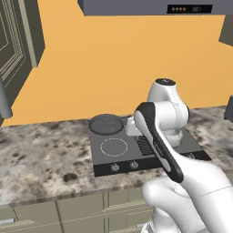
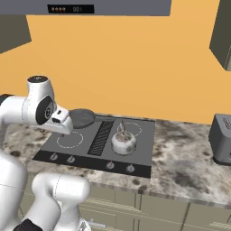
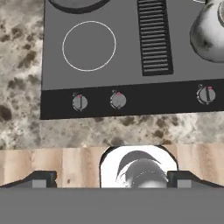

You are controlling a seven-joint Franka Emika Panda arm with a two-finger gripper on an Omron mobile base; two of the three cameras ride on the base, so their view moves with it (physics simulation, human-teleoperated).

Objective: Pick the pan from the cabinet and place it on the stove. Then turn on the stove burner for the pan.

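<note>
Where the orange wall [image 1: 113,68] meets the speckled stone worktop [image 1: 41,159], the stove [image 1: 104,159] sits flat, black glass, with a ribbed grille [image 2: 101,137] down its middle. Grey hood [image 2: 126,6] overhead with a small lit display. Cabinet [image 1: 16,41], grey-beige with recessed panels, at far left in the left base view; whether its door stands open I cannot tell. Beige drawers [image 1: 82,211] run below the worktop edge. Grey toaster-like box [image 2: 221,140] stands on the worktop, well right of the stove.

White arm reaches over the stove's left half. Gripper [image 3: 111,181] hangs above the near edge of the worktop, looking down on the knob row; jaws spread wide, nothing between them, each dark fingertip [image 3: 41,179] far out at its own side of the hand view.

Pan [image 1: 106,124], dark grey and round, rests on the far-left burner of the stove. Its handle points right along the stove's back edge. Silver kettle [image 2: 123,142] sits on the right half of the stove, over a near-right ring.

Near-left burner ring [image 3: 89,46], thin white outline, is bare, just in front of the pan. Two knobs [image 3: 79,102] lie below it on the front strip, a third [image 3: 205,95] farther right; small red marks near their tops.
</note>
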